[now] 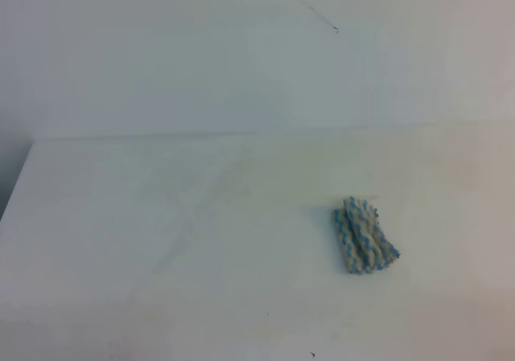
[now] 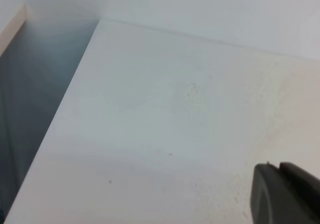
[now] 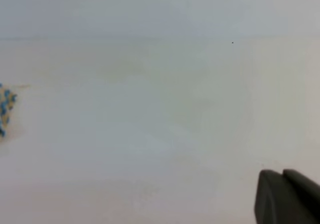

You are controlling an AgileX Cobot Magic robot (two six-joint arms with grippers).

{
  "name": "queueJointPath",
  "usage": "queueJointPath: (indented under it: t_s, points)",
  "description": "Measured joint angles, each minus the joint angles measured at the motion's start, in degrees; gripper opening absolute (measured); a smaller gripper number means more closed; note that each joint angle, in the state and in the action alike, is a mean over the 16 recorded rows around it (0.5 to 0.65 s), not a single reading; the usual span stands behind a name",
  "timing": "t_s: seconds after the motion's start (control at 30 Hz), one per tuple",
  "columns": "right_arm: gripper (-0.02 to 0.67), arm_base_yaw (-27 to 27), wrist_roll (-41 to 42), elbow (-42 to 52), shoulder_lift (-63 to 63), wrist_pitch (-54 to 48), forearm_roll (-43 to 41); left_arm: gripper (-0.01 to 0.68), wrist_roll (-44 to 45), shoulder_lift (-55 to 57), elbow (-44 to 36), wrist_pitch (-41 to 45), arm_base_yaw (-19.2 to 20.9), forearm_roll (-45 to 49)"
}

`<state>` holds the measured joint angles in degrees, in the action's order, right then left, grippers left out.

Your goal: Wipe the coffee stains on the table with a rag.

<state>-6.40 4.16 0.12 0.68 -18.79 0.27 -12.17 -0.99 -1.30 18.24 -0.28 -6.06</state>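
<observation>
A broad white worktop (image 1: pixel 161 240) is seen filling most of the exterior high view, backed on its far side by a plain white wall (image 1: pixel 201 55) and dropping away at its left edge into a dark gap. Faint yellowish and grey smudges are spread across the surface, but no distinct coffee stain can be made out. One rag (image 1: pixel 365 235), patterned in blue-and-white zigzags and bunched into folds, is found lying on the right half of the worktop, toward the near side; its edge is also caught at the left border of the right wrist view. Only a dark corner of the left claw (image 2: pixel 285 194) and of the right claw (image 3: pixel 286 196) is shown, so whether either is released or clenched cannot be told.
</observation>
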Motion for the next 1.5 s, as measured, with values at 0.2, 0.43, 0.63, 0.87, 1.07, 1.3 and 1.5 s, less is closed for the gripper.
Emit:
queueJointPath:
  t_s: [0.2, 0.43, 0.63, 0.87, 1.07, 1.3, 1.5]
  points:
    - [-0.004, 2.29, 1.18, 0.0, 0.0, 0.0, 0.03, -0.001, 0.0, 0.3, 0.32, 0.11, 0.0, 0.0]
    - [-0.004, 4.5, 1.1, 0.1, 0.06, 0.2, 0.28, -0.001, 0.0, 0.4, 0.49, 0.11, 0.0, -0.01]
    - [-0.004, 4.62, 0.94, 0.1, 0.06, 0.26, 0.53, -0.001, 0.0, 0.4, 0.32, 0.06, 0.0, 0.0]
    - [-0.004, 4.61, 0.94, 0.0, 0.0, 0.28, 0.57, 0.0, 0.0, 0.1, -0.16, -0.11, 0.0, 0.0]
    - [-0.004, 4.61, 0.93, 0.0, 0.0, 0.35, 0.57, 0.0, 0.01, -0.1, -0.32, -0.17, 0.0, 0.0]
    - [-0.004, 4.61, 0.92, 0.1, -0.03, 0.42, 0.58, -0.001, 0.0, -0.1, 0.16, 0.0, 0.0, 0.0]
    - [-0.004, 4.61, 0.92, 0.14, -0.05, 0.42, 0.58, -0.001, 0.0, -0.2, 0.22, 0.02, 0.0, 0.0]
